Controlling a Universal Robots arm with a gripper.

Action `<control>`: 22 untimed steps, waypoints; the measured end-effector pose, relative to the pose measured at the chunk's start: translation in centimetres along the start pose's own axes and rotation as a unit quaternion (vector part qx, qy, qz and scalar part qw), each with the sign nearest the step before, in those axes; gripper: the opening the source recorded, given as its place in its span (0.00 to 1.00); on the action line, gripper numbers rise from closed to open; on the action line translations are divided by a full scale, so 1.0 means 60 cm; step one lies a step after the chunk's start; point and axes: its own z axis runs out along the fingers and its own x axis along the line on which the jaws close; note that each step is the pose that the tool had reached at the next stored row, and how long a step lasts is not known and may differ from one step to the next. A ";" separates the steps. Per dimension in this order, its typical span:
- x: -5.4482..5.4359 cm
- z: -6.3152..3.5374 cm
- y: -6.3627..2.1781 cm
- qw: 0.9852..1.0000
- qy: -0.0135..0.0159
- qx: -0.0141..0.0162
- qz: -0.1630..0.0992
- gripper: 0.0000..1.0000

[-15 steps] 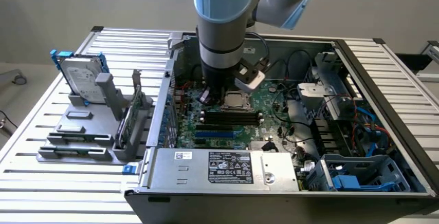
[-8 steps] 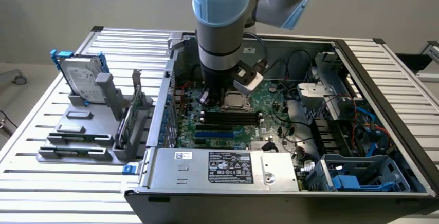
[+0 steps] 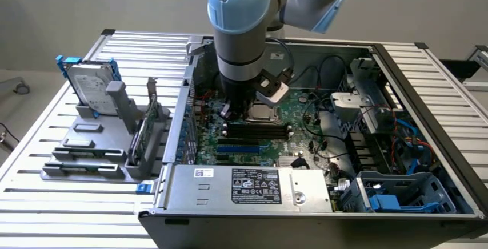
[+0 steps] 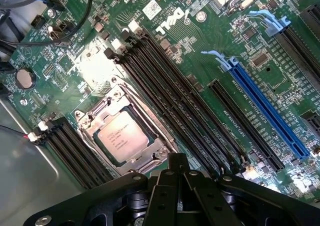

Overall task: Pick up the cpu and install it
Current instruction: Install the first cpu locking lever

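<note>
The cpu (image 4: 123, 137) sat flat in the metal socket (image 4: 125, 133) on the green motherboard (image 4: 200, 60), silver top up w/ printed text visible, the socket frame around its edges. The gripper (image 4: 176, 178) was closed w/ nothing between its fingers, hanging above the board just beside the socket, close to the black RAM slots (image 4: 170, 100). In the exterior view the arm (image 3: 240, 32) reached down into the open PC case (image 3: 427, 89), wrist right over the socket area near the board's middle. A long blue slot (image 4: 265, 110) ran alongside the black ones. Outside the case, on the exterior view's left, an upright hard drive (image 3: 90, 89) w/ blue brackets stood in a grey holder (image 3: 84, 157) on the slatted table (image 3: 46, 203).
</note>
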 end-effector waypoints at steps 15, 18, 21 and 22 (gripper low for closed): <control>0.007 -0.033 -0.006 1.000 -0.009 -0.010 0.004 0.11; 0.009 -0.038 -0.006 1.000 -0.009 -0.011 0.005 0.11; 0.011 -0.043 -0.006 1.000 -0.009 -0.011 0.005 0.11; 0.012 -0.045 -0.005 1.000 -0.010 -0.011 0.005 0.11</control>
